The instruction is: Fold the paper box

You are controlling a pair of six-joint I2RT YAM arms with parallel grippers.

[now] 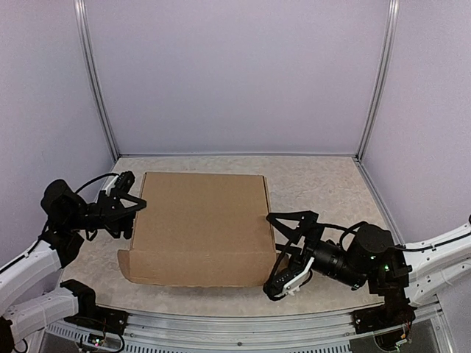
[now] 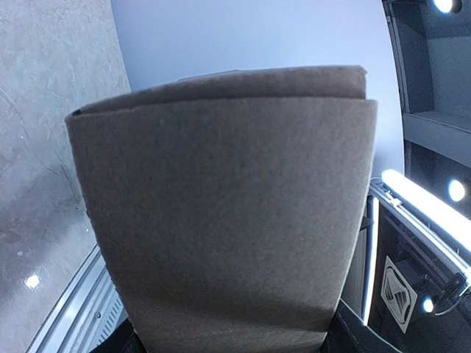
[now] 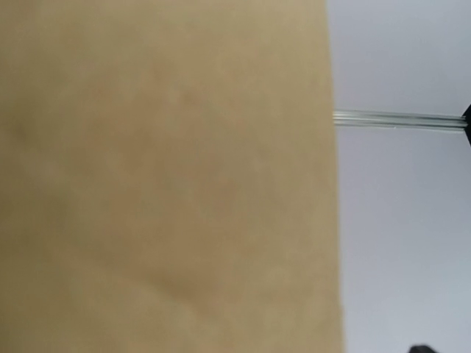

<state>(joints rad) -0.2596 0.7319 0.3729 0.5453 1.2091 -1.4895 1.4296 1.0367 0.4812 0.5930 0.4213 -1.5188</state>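
1. The left gripper [image 1: 135, 194] has its jaws partway apart, right up against the left side of the box [image 1: 202, 224]. Its wrist camera sees cardboard across the middle of its view, and I can't tell whether the jaws are pinching it or just resting there.
2. The right gripper [image 1: 285, 250] is spread as wide as it goes at the box's right side, near the front corner. It has hold of nothing that I can see, and its wrist view is a blur of cardboard [image 3: 162, 176].
3. The box is held up above the table [image 1: 316, 180] between the arms, lid side up. A rounded tab [image 1: 125, 263] pokes out at the near left corner.
4. I'd judge it light and fairly stiff, bending readily only along its creases, and a one-sided push would probably shift it.
5. The best grips look like the flap edges or side walls, with the other arm bracing opposite. Squeezing a panel's middle could dent it.
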